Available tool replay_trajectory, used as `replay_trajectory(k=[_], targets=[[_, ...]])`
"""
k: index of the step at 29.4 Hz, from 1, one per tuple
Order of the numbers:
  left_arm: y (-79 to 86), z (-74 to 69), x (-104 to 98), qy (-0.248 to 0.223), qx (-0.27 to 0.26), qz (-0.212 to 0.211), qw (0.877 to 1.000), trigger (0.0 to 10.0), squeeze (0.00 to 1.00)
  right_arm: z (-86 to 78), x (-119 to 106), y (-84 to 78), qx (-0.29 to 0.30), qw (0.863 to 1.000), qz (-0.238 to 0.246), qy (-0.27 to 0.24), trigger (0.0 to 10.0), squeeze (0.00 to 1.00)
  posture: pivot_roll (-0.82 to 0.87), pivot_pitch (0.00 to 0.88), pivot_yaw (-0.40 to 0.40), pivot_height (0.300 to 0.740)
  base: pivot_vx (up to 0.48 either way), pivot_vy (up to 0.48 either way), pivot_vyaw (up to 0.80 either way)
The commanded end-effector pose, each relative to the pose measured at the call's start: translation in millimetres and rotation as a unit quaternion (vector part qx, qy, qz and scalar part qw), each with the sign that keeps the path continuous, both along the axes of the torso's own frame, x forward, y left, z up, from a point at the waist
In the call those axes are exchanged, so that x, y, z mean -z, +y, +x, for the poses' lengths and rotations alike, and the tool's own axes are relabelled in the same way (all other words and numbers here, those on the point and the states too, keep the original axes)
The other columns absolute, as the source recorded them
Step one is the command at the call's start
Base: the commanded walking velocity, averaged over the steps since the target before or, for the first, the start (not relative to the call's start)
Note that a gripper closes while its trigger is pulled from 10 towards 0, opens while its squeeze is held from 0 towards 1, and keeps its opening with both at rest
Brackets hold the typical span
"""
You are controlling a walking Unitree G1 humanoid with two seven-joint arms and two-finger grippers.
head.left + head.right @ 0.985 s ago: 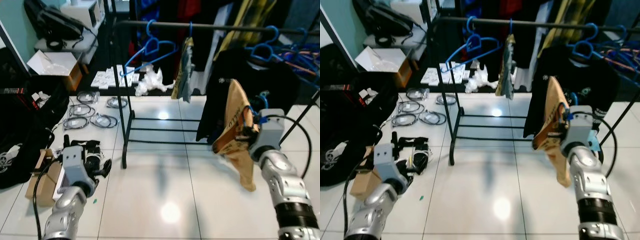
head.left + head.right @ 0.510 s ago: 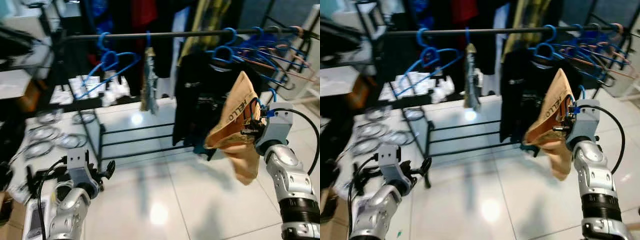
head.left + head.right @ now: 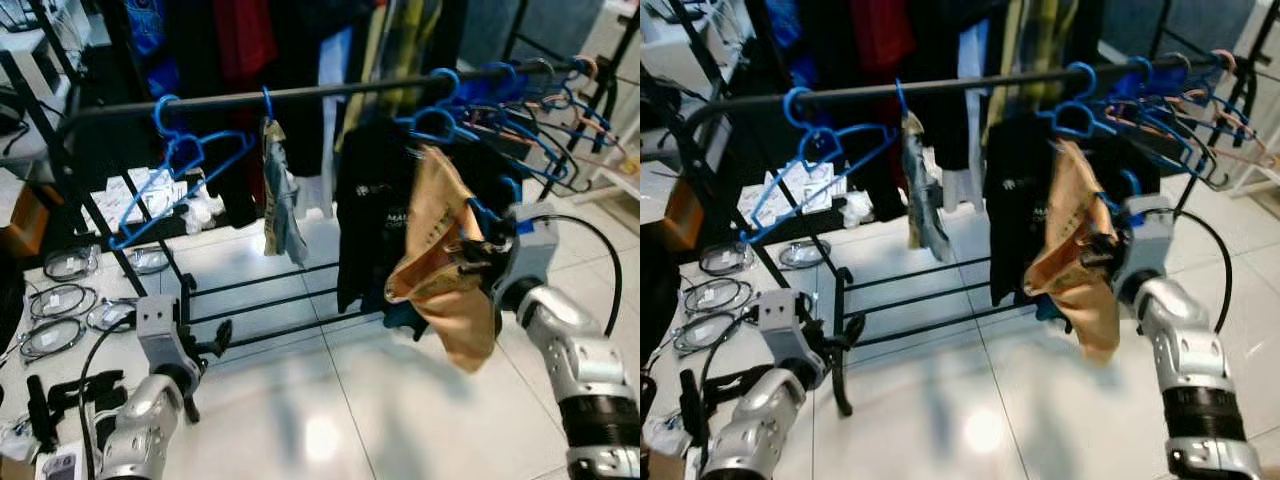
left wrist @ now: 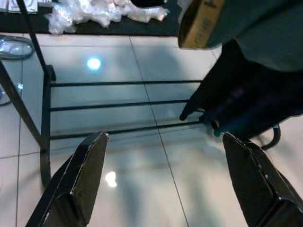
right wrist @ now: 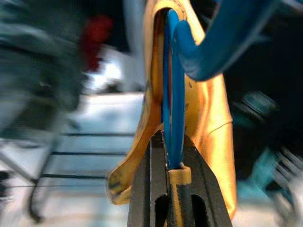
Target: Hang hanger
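Note:
A blue hanger [image 5: 172,90] carries a tan-orange garment [image 3: 436,262]. My right gripper [image 3: 470,250] is shut on the hanger's lower hook stem, as the right wrist view shows with the fingers [image 5: 158,189] pinched on the blue wire. The garment hangs in front of a black shirt [image 3: 372,215], just below the black rail [image 3: 300,95]. The hook [image 3: 482,216] is below the rail and not on it. My left gripper [image 4: 165,138] is open and holds nothing, low over the floor near the rack's left leg [image 3: 185,330].
On the rail hang an empty blue hanger [image 3: 180,160] at the left, a small grey garment [image 3: 280,205] and a cluster of several blue hangers [image 3: 530,95] at the right. Cable coils [image 3: 60,300] lie on the white tiled floor at the left. Low crossbars [image 3: 270,300] span the rack.
The camera has swung right and closer to the rack. My right gripper has carried the hanger and garment nearer the rail and the black shirt. The left gripper stays open.

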State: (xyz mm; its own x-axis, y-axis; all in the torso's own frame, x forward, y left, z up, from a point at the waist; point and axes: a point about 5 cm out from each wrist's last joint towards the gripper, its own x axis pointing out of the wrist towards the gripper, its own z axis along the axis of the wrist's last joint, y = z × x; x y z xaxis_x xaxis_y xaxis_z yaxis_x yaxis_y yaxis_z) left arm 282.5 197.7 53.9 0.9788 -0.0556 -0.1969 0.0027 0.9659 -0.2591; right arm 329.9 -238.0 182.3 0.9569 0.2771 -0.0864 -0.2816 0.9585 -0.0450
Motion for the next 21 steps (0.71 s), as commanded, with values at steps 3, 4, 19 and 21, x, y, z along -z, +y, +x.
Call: replay_trajectory(k=[3,4,19,21], targets=[[5.1,-4.1,5,0.012,-0.005,0.013,1.000,10.0,0.00,-4.1,-3,7.5,-0.044,0.999,0.013,0.022,10.0,0.00,-0.08,0.138,0.016,0.740,0.381,0.000,0.00],[5.1,-4.0,5,0.012,-0.005,0.012,1.000,10.0,0.00,-3.7,-6,7.0,-0.045,0.999,0.008,0.020,10.0,0.00,-0.08,0.138,0.016,0.740,0.379,0.000,0.00],[3.5,-2.5,6,0.011,-0.005,0.013,1.000,10.0,0.00,7.1,-34,3.1,-0.020,0.998,-0.061,0.024,10.0,0.00,-0.09,0.137,0.012,0.740,0.380,0.000,0.00],[3.8,-2.2,6,0.011,-0.011,0.005,1.000,10.0,0.00,8.5,-38,6.3,-0.029,0.997,-0.066,0.021,10.0,0.00,-0.09,0.137,0.009,0.740,0.323,0.000,0.00]])
